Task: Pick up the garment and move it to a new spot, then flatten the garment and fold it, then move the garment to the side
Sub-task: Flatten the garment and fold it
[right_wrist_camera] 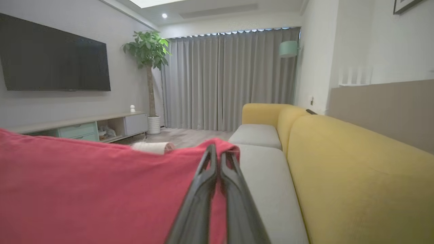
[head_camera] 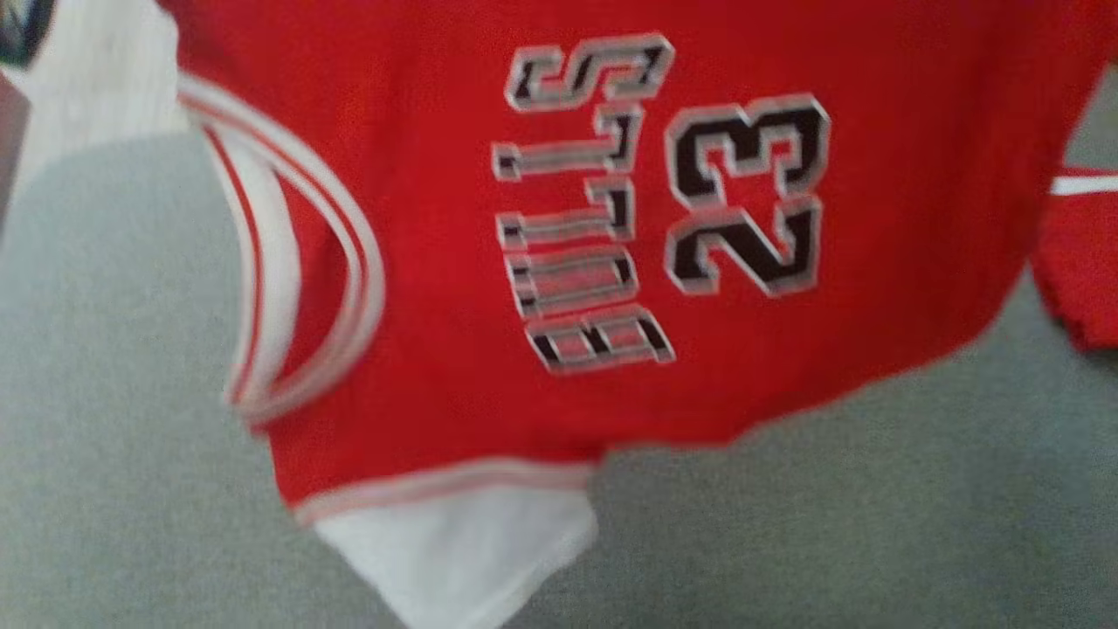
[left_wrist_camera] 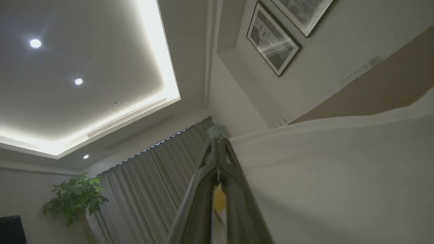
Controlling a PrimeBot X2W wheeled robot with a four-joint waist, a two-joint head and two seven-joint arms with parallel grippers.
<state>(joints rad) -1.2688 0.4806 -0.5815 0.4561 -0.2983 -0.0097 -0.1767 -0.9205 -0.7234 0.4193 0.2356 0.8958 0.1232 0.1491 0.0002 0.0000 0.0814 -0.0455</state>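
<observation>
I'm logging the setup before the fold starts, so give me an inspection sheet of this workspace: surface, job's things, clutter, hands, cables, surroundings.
Surface: grey seat cushion below the garment, bare where it shows.
Job's things: red jersey with white trim, held up and hanging, not flattened; the head view is blurred.
Clutter: none made out.
Hands: right hand shut on the jersey's red edge; left hand shut, with pale cloth beside it. It grips that cloth.
Cables: nothing seen.
Surroundings: yellow sofa back, television, potted plant, grey curtains, framed pictures.
</observation>
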